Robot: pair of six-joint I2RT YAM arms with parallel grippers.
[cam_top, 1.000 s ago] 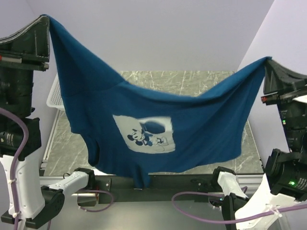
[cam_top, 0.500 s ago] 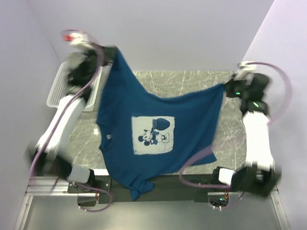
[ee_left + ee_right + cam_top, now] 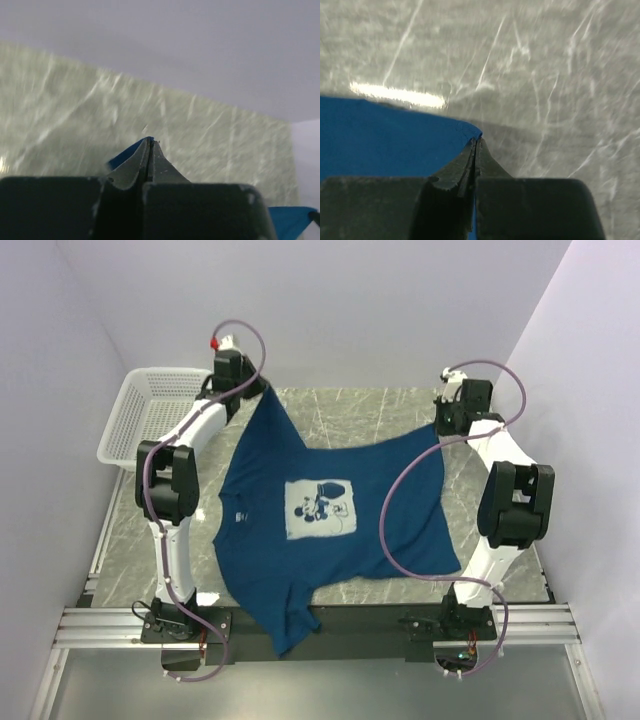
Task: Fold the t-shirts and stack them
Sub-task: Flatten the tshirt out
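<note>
Pinching hard, the left pincer [image 3: 258,392] is clamped on one far corner of the navy t-shirt [image 3: 330,550], and the right pincer [image 3: 441,430] is clamped on the other. The shirt is spread print-up over the marble bench [image 3: 370,410], its near end drooping past the front edge. A white basket [image 3: 135,425] sits far left.

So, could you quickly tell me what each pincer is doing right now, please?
Left pincer: closed on a corner of the t-shirt.
Right pincer: closed on another corner of the t-shirt.
</note>
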